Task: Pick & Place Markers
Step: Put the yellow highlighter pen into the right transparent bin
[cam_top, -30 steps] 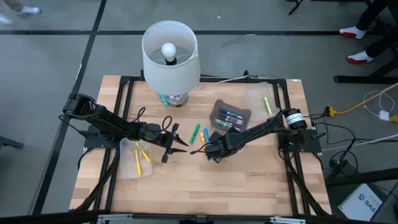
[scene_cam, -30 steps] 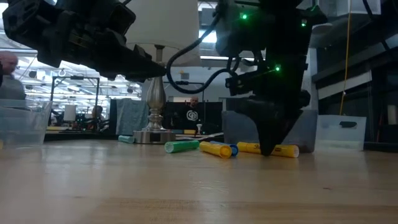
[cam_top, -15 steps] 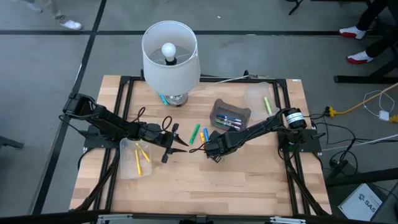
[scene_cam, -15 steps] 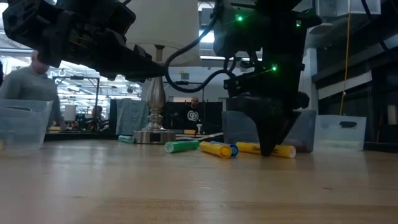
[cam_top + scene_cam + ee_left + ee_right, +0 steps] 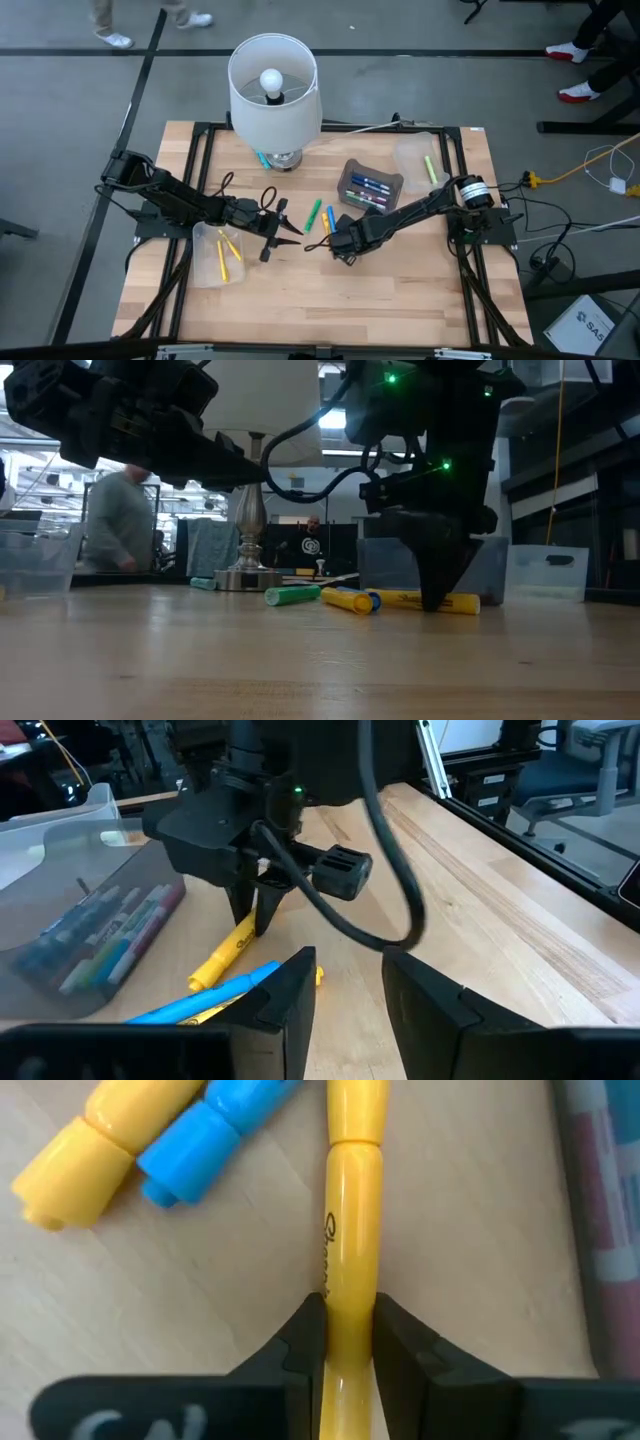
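Pinching a smooth yellow marker [image 5: 350, 1250], my right gripper [image 5: 345, 1342] sits at table centre — dark fingers pressed against its cylindrical barrel, long axis running 12 to 6. At 9 o'clock, my left gripper [image 5: 278, 229] hovers, fingers partly spread.

My counter [image 5: 400, 300] was pale wood with a fine grain and a matt finish. The yellow marker [image 5: 352, 1260] between my right jaws looked like smooth, glossy plastic with black print on it. My fingers [image 5: 300, 1342] were dark matt plastic. The bin [image 5: 372, 186] seemed clear plastic, and the lamp shade [image 5: 274, 95] was white cloth on a shiny metal base [image 5: 247, 573].
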